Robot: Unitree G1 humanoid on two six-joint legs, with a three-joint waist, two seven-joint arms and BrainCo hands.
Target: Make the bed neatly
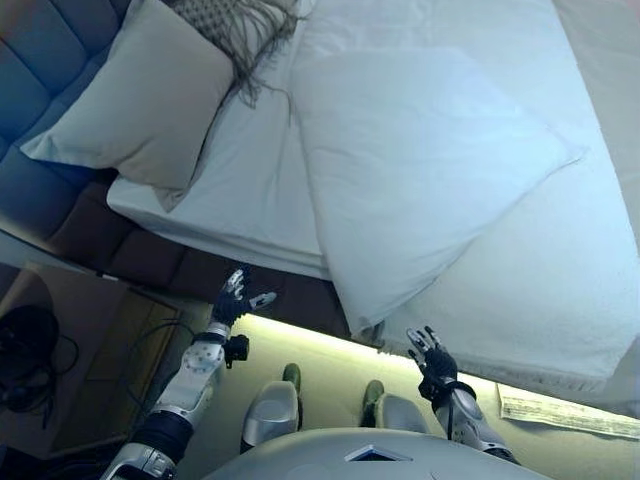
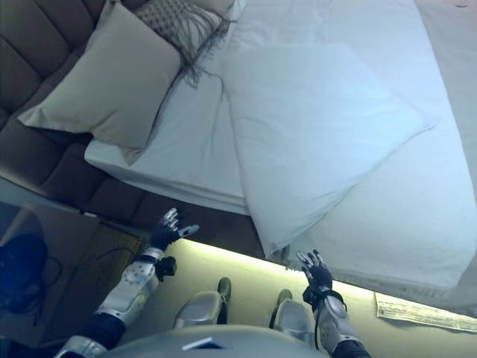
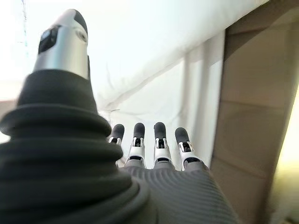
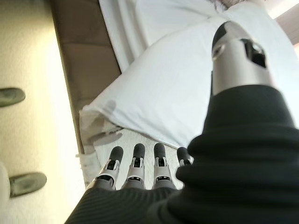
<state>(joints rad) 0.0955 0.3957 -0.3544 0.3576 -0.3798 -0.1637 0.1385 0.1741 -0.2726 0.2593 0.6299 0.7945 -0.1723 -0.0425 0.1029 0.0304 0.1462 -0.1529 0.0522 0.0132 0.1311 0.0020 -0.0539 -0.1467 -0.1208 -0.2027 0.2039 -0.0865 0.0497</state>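
Right hand: the right hand (image 1: 432,357) hangs over the near edge of the bed, fingers (image 4: 135,161) straight and spread, thumb apart, nothing in its grasp. Its tips point at the overhanging corner of the white pillow.
Left hand: the left hand (image 1: 232,298) is raised beside the dark bed base (image 1: 215,272), fingers (image 3: 161,140) straight, thumb out to the side, holding nothing. It touches neither sheet nor pillow.
Paper: a printed sheet of paper (image 1: 565,412) lies on the floor by the bed's near edge, to the robot's right of the right hand.
Nightstand: a brown nightstand (image 1: 95,345) stands on the robot's left, near the left arm, by the corner of the bed base.
White pillow: a large white pillow (image 1: 420,170) lies aslant across the middle of the bed; its nearest corner sticks out over the mattress edge, just beyond the right hand.
Bed cover: a white textured bed cover (image 1: 560,290) is spread under the pillow and reaches the near edge on the robot's right.
Sheet: a white sheet (image 1: 250,190) covers the left part of the mattress, with a few creases.
Grey pillow: a grey-beige pillow (image 1: 140,95) leans against the headboard, one corner hanging past the mattress edge.
Fringed cushion: a patterned fringed cushion (image 1: 240,25) lies beyond the grey pillow, its tassels trailing onto the sheet.
Headboard: a padded dark headboard (image 1: 40,70) runs along the far left.
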